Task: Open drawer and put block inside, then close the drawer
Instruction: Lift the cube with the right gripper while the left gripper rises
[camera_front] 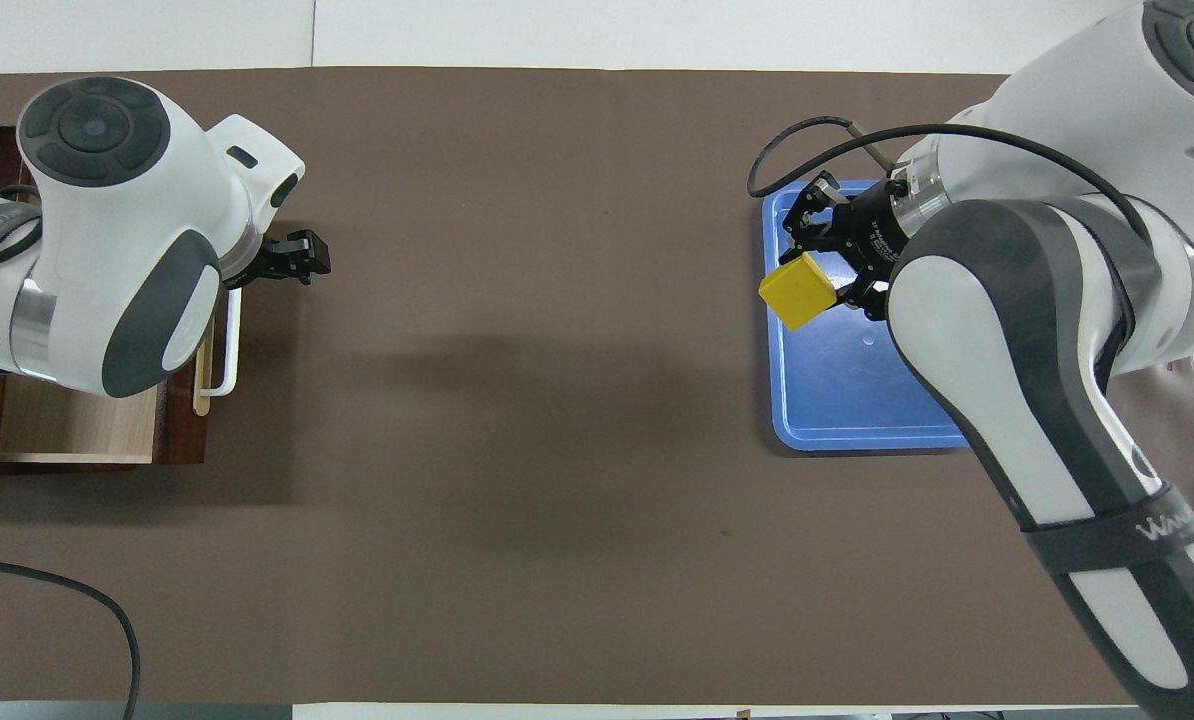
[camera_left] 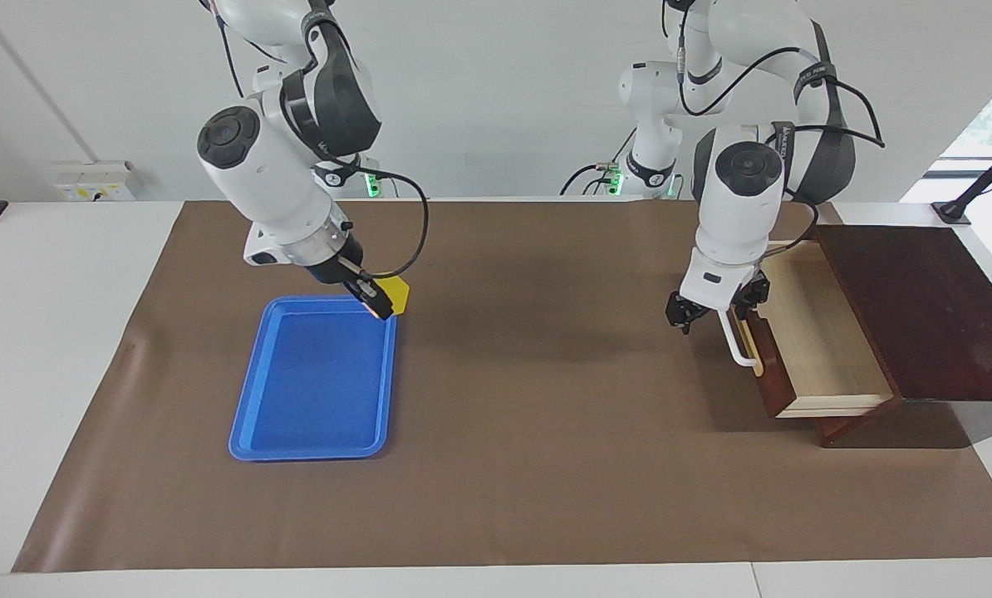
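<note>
The yellow block (camera_left: 396, 294) (camera_front: 799, 290) hangs in the air with my right gripper (camera_left: 385, 303) (camera_front: 815, 278) shut on it. It is over the rim of the blue tray (camera_left: 305, 453) (camera_front: 847, 390) on the side toward the left arm's end. The drawer (camera_left: 820, 332) (camera_front: 72, 435) stands pulled out of its dark wooden box (camera_left: 920, 307), and its pale inside is bare. My left gripper (camera_left: 716, 309) (camera_front: 297, 258) hovers open just above the drawer's white handle (camera_left: 737, 349) (camera_front: 225, 350), holding nothing.
A brown mat (camera_left: 546, 432) covers the table between the tray and the drawer. The left arm's wrist hides much of the drawer in the overhead view. The tray holds nothing.
</note>
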